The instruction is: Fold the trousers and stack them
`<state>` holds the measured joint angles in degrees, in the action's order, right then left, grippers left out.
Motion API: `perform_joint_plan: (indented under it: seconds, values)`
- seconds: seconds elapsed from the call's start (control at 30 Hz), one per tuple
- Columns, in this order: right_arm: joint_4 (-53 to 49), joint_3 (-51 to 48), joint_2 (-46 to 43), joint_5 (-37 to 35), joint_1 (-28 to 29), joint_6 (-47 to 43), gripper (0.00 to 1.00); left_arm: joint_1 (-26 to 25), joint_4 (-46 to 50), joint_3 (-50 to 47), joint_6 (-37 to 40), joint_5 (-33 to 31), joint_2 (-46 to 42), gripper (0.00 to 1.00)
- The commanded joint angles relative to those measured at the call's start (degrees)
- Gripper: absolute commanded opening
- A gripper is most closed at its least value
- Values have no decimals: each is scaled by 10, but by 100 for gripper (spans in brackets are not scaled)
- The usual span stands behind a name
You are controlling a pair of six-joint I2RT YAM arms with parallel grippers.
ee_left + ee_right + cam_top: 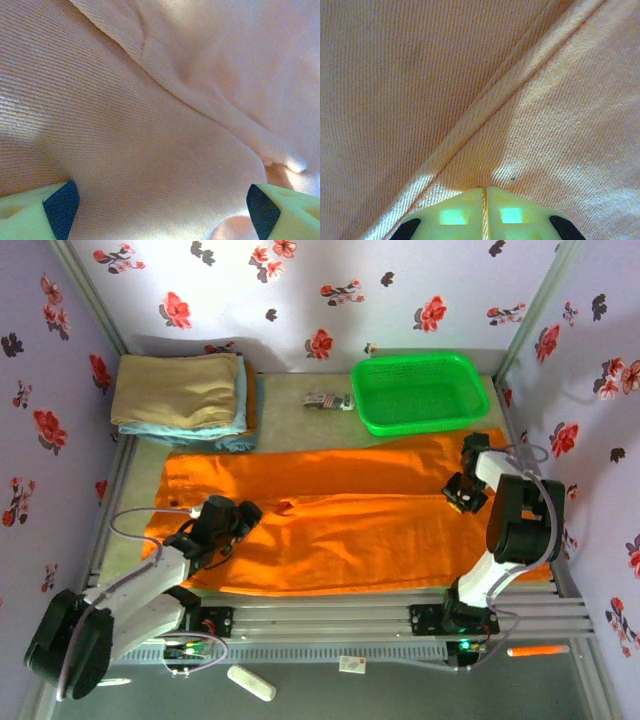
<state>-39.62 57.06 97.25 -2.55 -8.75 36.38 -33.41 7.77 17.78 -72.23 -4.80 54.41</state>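
Beside a seam of the trousers (340, 520), the right hand (483, 202) has its fingers pressed together, with a thin line of orange cloth showing between them. The orange trousers lie spread flat across the middle of the worktop (300, 430), their legs running side to side. The left hand (162, 212) hovers just above the cloth near the left end, fingers wide apart and holding nothing. For a clean fold, both hands probably need to close on matching edges. Both hands can then lift together, level and at one pace, keeping the fold line straight and the cloth from bunching.
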Motion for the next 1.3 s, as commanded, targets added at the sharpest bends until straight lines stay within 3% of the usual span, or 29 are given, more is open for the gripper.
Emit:
perform_joint_plan:
  seconds: [0.0, 0.1, 0.17, 0.33, 0.4, 0.47, 0.5, 0.6, 0.73, 0.83, 0.97, 1.17, 1.23, 1.27]
  values:
    - [-17, 34, 7, -49, -5, -3, 13, -43, 103, 5, -84, -26, -26, 91]
    - [-22, 42, -18, -21, 3, -5, 17, -45, 161, 43, -61, -26, -64, 92]
    - [-31, 48, -50, -22, 31, -9, 21, -9, 215, 94, 3, -26, -84, 93]
    - [-43, 63, -105, -26, 138, -11, 32, 230, 264, 251, 237, 60, -28, 94]
    - [-36, 58, -112, -19, 168, -3, 35, 288, 258, 304, 293, 59, 47, 93]
    - [-16, 46, -112, 12, 185, 2, 37, 328, 244, 350, 323, 68, 136, 82]
    - [-7, 41, -110, 26, 190, 6, 37, 337, 239, 375, 336, 72, 183, 76]
    - [12, 29, -112, 49, 196, 6, 39, 348, 233, 430, 324, 72, 300, 70]
    - [19, 18, -127, 52, 195, -7, 42, 359, 211, 458, 279, 94, 402, 71]
    - [20, 10, -143, 51, 192, -17, 43, 365, 214, 488, 275, 91, 448, 77]
    - [27, -1, -157, 48, 189, -30, 43, 367, 229, 532, 273, 88, 498, 78]
    - [58, -24, -150, 75, 181, -29, 43, 370, 225, 542, 271, 87, 508, 82]
    - [67, -25, -137, 88, 178, -28, 43, 371, 245, 565, 274, 93, 533, 78]
    - [70, -24, -131, 95, 177, -27, 43, 371, 248, 569, 276, 101, 542, 71]
